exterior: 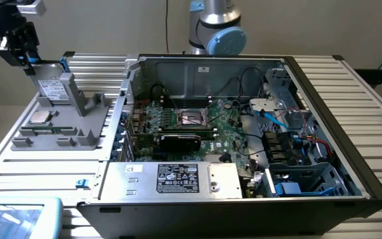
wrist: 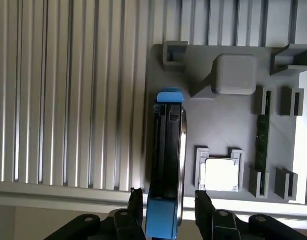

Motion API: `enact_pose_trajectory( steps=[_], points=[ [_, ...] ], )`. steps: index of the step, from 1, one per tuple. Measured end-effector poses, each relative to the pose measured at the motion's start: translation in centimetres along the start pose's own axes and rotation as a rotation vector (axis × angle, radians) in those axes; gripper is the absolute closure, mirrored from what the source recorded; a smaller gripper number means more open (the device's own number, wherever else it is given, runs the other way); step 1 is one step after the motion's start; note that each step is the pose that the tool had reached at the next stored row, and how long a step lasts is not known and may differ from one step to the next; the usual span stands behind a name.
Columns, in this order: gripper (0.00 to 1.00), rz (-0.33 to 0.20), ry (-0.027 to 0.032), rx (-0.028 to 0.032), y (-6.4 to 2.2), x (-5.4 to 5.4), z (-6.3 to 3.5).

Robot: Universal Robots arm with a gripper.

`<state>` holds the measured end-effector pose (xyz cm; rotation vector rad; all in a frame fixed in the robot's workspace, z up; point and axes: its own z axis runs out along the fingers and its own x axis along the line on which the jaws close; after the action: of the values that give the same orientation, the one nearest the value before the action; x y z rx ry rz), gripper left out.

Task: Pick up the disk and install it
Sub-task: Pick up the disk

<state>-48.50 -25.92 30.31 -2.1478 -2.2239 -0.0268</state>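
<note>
Right now my black two-finger claw [wrist: 168, 199] hangs released, one finger on either side of the flat grey-metal disk in its bright blue plastic carrier [wrist: 166, 150], with a gap showing at one finger. That disk stands on edge along one side of the grey plastic fixture tray [wrist: 218, 125].

Ribbed aluminium tabletop [exterior: 38, 174], grey parts fixture [exterior: 65, 130] on it toward the exterior view's left, open black computer case [exterior: 211, 219] just beside, small blue clip [exterior: 80, 183] nearby.
</note>
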Motion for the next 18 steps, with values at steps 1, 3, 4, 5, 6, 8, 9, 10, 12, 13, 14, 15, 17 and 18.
enact_pose_trajectory(
  steps=[1,3,4,5,6,8,9,10,12,13,14,15,17,18],
  points=[
    [0.46,0.000,0.0001,0.0000,-0.01,0.0,0.11],
    [0.46,0.000,0.0001,-0.0002,-0.02,0.0,0.44],
    [0.46,0.000,0.0001,-0.0001,-0.03,0.0,0.60],
    [0.46,0.000,0.0000,-0.0001,-0.04,0.0,0.74],
    [0.46,0.001,0.0001,0.0000,-0.06,0.0,0.87],
    [0.46,0.001,0.0000,0.0002,-0.18,0.0,1.12],
    [0.46,0.001,0.0000,0.0002,-0.21,0.0,1.21],
    [0.46,0.001,0.0000,0.0001,-0.20,0.0,1.24],
    [0.46,0.001,0.0001,0.0001,-0.20,0.0,1.24],
    [0.46,0.001,0.0000,0.0002,-0.20,0.0,1.24],
    [0.46,0.001,0.0001,0.0001,-0.21,0.0,1.25],
    [0.46,0.001,0.0001,-0.0001,-0.21,0.0,1.25],
    [0.46,0.001,0.0001,0.0000,-0.21,0.0,1.25],
    [0.49,0.001,0.0001,0.0000,-0.21,0.0,1.25]
  ],
)
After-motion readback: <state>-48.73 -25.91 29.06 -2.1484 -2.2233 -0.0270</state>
